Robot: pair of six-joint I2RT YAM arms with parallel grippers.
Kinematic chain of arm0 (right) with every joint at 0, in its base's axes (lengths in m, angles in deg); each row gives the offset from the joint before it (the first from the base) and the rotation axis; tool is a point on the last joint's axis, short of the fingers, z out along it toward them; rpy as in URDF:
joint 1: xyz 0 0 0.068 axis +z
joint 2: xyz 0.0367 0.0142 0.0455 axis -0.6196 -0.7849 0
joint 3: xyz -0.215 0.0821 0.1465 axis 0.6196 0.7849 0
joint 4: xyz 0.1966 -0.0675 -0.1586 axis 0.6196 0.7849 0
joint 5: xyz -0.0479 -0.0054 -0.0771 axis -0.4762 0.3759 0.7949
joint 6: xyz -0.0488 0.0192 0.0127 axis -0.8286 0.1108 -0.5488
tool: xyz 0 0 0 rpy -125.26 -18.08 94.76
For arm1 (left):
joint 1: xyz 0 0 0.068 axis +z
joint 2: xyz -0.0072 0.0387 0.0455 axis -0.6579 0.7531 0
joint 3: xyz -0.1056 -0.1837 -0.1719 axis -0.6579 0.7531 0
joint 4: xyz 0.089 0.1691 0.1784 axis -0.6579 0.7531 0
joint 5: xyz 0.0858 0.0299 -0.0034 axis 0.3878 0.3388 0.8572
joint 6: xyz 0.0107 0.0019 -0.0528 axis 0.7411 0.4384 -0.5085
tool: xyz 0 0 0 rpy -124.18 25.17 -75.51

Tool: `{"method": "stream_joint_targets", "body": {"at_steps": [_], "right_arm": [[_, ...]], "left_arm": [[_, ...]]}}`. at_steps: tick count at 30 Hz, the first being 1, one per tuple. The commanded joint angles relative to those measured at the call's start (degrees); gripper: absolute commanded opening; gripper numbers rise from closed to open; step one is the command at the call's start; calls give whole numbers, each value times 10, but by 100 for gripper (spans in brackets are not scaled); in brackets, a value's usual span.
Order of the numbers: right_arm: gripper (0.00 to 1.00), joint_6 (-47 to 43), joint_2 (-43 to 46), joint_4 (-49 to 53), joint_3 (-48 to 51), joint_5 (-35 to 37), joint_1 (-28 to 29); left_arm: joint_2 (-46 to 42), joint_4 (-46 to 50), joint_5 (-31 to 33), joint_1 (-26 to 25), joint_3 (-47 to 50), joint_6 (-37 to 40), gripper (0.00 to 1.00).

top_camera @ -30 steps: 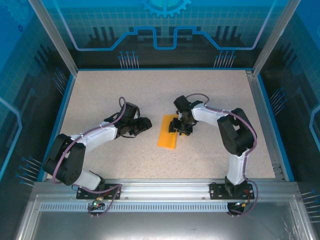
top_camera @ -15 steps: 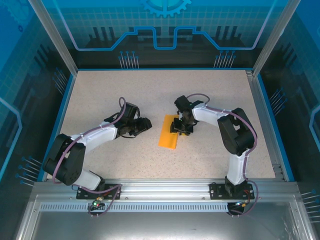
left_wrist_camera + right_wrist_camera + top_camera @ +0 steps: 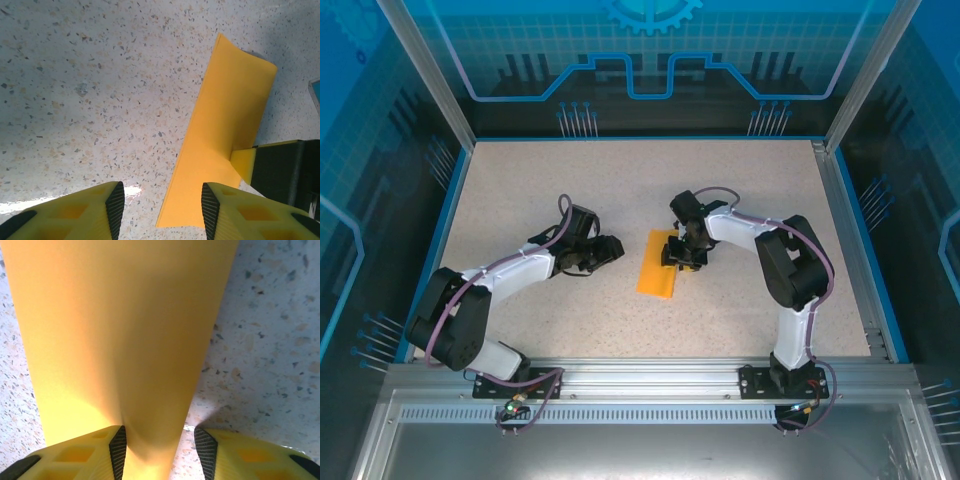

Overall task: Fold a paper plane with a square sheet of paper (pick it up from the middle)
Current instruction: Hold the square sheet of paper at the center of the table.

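Observation:
The sheet of paper [image 3: 658, 268] is bright orange and folded into a long narrow strip, lying flat at the table's middle. My right gripper [image 3: 678, 255] is down over the middle of its right edge. In the right wrist view the strip [image 3: 120, 330] runs between the jaws of the right gripper [image 3: 162, 445]. The left pad touches the paper, and bare table shows before the right pad, so the jaws stand open. My left gripper [image 3: 613, 247] is open and empty just left of the strip. In the left wrist view the left gripper [image 3: 162, 200] faces the strip's [image 3: 225, 130] near corner.
The speckled table [image 3: 570, 190] is bordered by a blue rim and aluminium posts [image 3: 440, 90], with glass walls behind. Bare surface lies all round the strip. A finger of the right gripper [image 3: 243, 164] rests on the strip's edge in the left wrist view.
The right gripper's jaws have narrowed a little around the strip's right edge, and the strip has shifted slightly right. The left arm has stayed still.

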Motion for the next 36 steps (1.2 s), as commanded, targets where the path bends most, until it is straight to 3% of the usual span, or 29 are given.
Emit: {"method": "stream_joint_targets", "body": {"at_steps": [1, 21, 29, 34, 36], "right_arm": [[45, -14, -34, 33, 1, 48, -18], [46, -17, -50, 56, -7, 74, -16], [56, 1, -52, 45, -10, 57, -15], [55, 5, -57, 45, -7, 62, -14], [50, 4, -57, 41, -3, 64, -14]], "left_arm": [[9, 5, -17, 4, -10, 11, 48], [49, -9, -88, -4, -42, 34, 49], [57, -7, -87, -8, -47, 29, 49], [58, -5, -86, -8, -47, 31, 49], [59, -4, -87, -7, -47, 31, 48]]}}
